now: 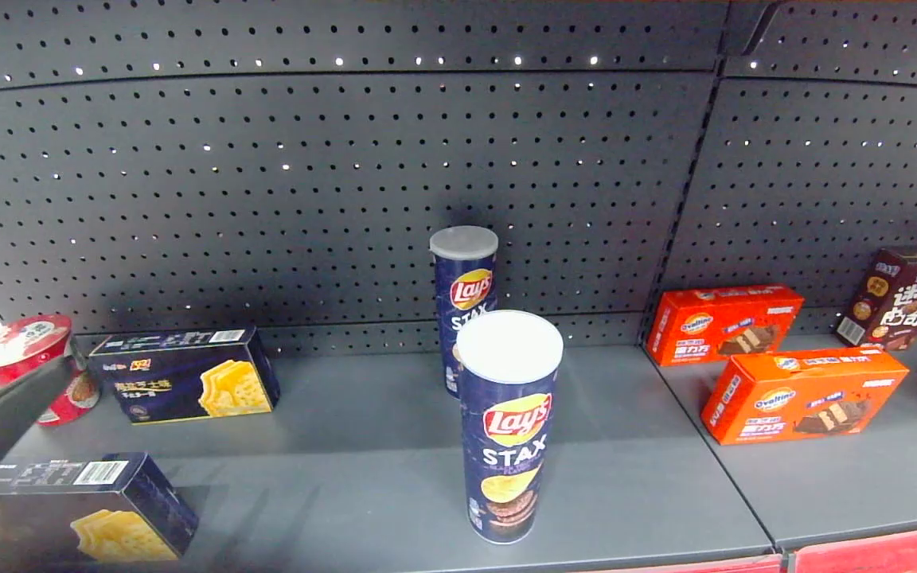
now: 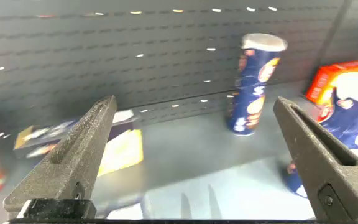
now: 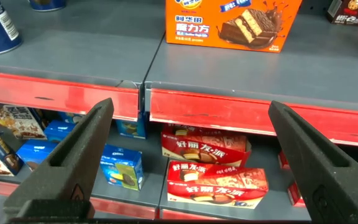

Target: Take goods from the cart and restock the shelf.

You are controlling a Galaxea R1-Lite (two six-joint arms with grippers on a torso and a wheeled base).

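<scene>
Two tall blue chip cans stand on the grey shelf [image 1: 363, 446]: one near the front edge [image 1: 509, 430], one at the back panel [image 1: 463, 302]. My left gripper [image 2: 194, 106] hangs open over the shelf's left part with nothing between its fingers. It faces the back can [image 2: 255, 84], and the front can [image 2: 353, 124] is partly hidden behind one finger. My left arm [image 1: 1, 418] shows at the left edge. My right gripper [image 3: 191, 107] is open and empty, in front of the red shelf lip [image 3: 229, 115], below an orange box [image 3: 232, 22].
Two dark blue cracker boxes [image 1: 184, 386] [image 1: 76, 509] and a red cup [image 1: 40, 366] lie at the left. Orange boxes [image 1: 801, 394] [image 1: 721, 322] and a brown box [image 1: 900, 298] sit at the right. The lower shelf holds red boxes [image 3: 207, 146] and blue packs [image 3: 120, 168].
</scene>
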